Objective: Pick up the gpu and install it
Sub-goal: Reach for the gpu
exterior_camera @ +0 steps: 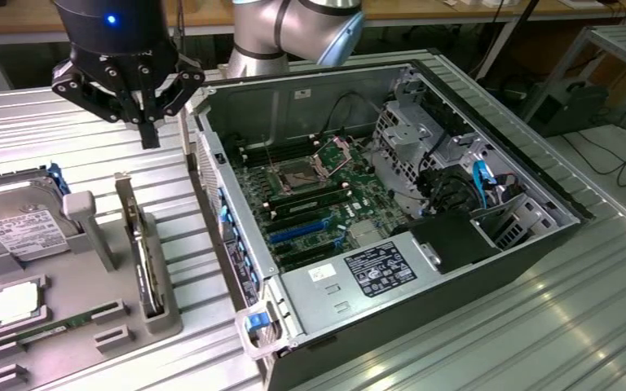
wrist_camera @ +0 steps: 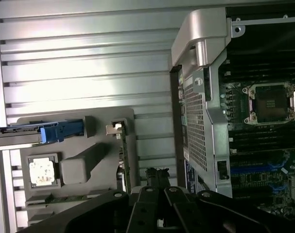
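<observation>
finds the black gripper (exterior_camera: 149,137) pressed together and empty above the ribbed metal tabletop (exterior_camera: 85,159), the thin green-and-black gpu card (exterior_camera: 144,261) upright along the grey moulded holder's (exterior_camera: 74,297) edge nearest the open computer case (exterior_camera: 291,106), probably light, stiff and fragile, best pinched by its top edge.

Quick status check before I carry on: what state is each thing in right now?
gripper: shut, holding nothing, above the table.
gpu: standing on edge in the grey holder, ungripped.
computer case: lying on its side, open.
blue expansion slots: empty.
hard drive: propped up in the grey holder.
</observation>
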Tool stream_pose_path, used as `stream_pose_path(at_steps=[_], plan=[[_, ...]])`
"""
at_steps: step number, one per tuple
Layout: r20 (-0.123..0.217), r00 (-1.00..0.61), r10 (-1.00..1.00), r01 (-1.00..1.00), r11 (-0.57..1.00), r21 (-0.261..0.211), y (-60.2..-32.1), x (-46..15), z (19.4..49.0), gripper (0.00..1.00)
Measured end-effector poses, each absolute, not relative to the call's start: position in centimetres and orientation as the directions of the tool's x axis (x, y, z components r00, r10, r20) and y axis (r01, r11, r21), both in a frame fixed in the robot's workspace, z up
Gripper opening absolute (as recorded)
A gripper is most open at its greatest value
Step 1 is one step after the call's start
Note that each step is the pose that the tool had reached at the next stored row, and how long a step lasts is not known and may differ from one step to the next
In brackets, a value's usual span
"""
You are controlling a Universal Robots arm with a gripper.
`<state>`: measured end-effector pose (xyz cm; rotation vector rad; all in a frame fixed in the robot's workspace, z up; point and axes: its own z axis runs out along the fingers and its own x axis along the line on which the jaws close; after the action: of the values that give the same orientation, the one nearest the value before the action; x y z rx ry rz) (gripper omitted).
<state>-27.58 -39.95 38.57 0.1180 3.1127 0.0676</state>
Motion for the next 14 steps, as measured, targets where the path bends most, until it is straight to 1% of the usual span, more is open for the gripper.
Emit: stream_pose_path(at_steps=[14], plan=[[-0.024, -0.997, 0.076, 0.075, 0.996, 0.044, -40.0, -30.3, 38.5, 0.11]])
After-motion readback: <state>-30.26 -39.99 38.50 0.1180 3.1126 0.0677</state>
